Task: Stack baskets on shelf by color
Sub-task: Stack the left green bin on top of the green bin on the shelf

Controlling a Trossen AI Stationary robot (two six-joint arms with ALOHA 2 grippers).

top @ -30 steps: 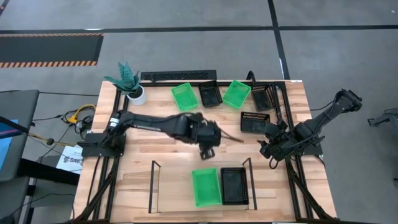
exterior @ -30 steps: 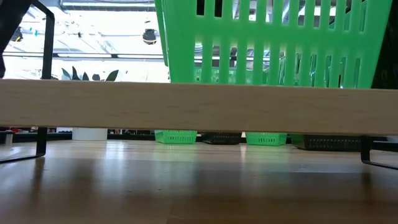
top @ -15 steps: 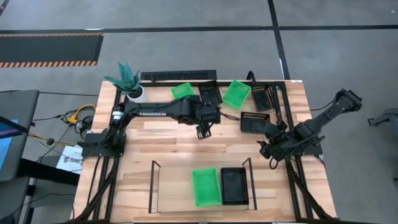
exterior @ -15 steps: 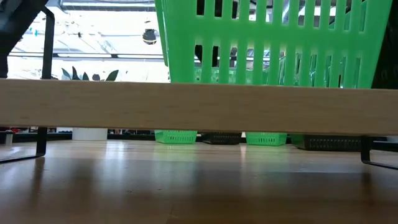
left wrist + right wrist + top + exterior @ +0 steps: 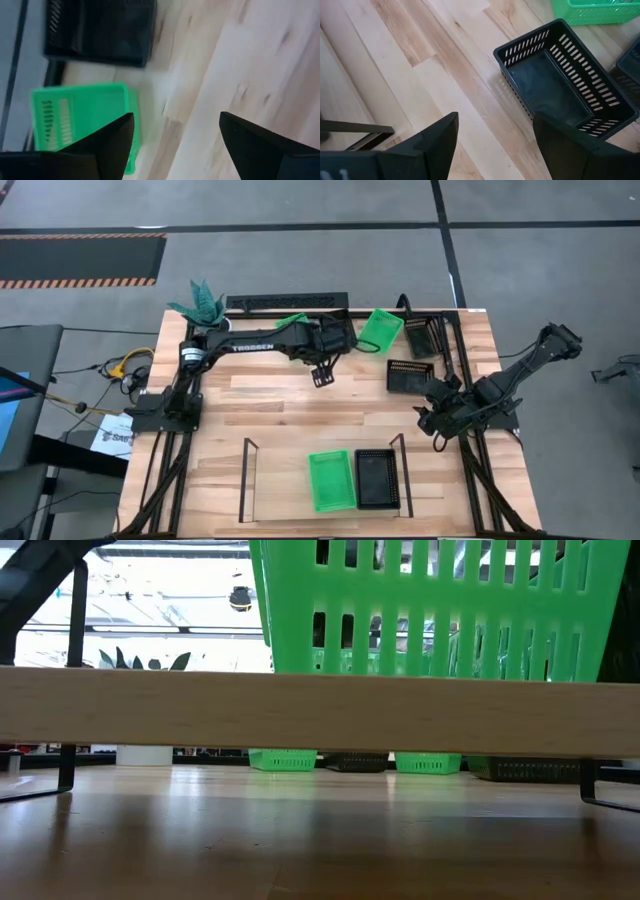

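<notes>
- You have the wooden table [image 5: 270,405] of pale planks under both arms; only the low view shows its glossy reflecting surface.
- The shelf [image 5: 250,480], a light board between thin black wire ends, sits at the near edge; from the low view you get only the board's edge across the picture.
- On it stand a green basket [image 5: 331,480] and a black basket [image 5: 377,478], side by side toward the right end; the slotted green wall fills the upper right of the low view.
- Your left gripper [image 5: 323,373] reaches over the far middle of the table, fingers spread and holding nothing in the left wrist view, which shows a green basket [image 5: 82,117] beside a black basket [image 5: 100,30].
- Your right gripper [image 5: 432,416] waits at the right side, fingers apart and empty; its wrist view shows the mesh-walled black basket [image 5: 565,77] lying just ahead.
- From above, another green basket [image 5: 380,331] lies tilted at the far edge.
</notes>
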